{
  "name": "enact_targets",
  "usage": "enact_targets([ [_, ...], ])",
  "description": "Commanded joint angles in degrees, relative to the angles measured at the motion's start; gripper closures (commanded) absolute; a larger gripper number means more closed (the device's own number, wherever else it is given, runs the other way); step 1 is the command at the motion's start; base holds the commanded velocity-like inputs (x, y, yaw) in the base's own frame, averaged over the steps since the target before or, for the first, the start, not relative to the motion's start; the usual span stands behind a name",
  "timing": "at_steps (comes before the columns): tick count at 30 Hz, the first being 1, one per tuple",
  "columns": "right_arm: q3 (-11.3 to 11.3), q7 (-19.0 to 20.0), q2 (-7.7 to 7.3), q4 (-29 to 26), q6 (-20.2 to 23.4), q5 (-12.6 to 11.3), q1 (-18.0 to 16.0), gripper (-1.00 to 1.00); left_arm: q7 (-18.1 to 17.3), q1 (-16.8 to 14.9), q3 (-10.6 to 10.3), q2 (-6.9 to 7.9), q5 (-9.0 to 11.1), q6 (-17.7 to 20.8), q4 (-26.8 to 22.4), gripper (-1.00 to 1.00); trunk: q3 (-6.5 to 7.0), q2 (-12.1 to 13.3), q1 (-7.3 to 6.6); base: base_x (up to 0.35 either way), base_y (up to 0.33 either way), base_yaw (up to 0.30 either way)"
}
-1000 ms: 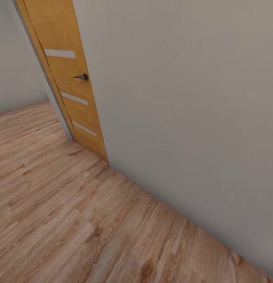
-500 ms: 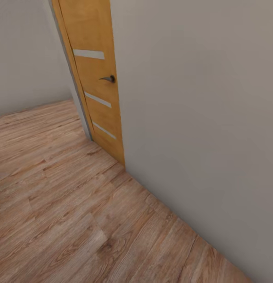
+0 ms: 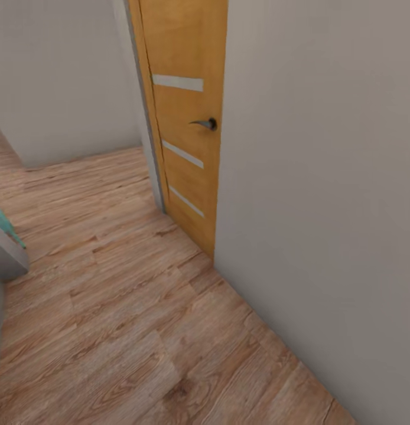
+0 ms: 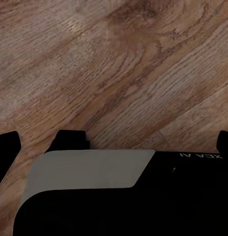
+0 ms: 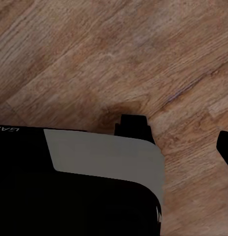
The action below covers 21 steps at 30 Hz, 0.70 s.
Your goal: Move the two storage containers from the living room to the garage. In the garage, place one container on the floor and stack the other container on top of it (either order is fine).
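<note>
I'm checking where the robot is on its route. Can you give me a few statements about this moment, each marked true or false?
1. The floor is light wood plank. True.
2. The door is painted blue. False: it is orange-brown wood with pale stripes.
3. The door has a dark handle. True.
4. A red car stands beside the wall. False: no car is in view.
5. The left pincer grips a bin. False: wood floor shows between its fingers.

Home hallway; wooden door (image 3: 184,127), plank floor (image 3: 110,307)
</note>
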Motion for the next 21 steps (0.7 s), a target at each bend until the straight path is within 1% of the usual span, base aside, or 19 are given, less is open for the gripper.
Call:
enact_targets([
  [1,0.21,0.09,-0.04,-0.14,0.28,-0.01,0.02,-1.0,0.28,-0.05,-0.5,0.0,0.49,-0.21,0.07,-1.0,-0.04,-0.02,0.03,0.311,0.099,0.282],
  [21,0.21,0.07,-0.03,-0.15,0.28,-0.01,0.02,-1.0,0.28,-0.05,-0.5,0.0,0.49,-0.21,0.07,-1.0,0.05,-0.02,0.03,0.304,0.093,0.282],
])
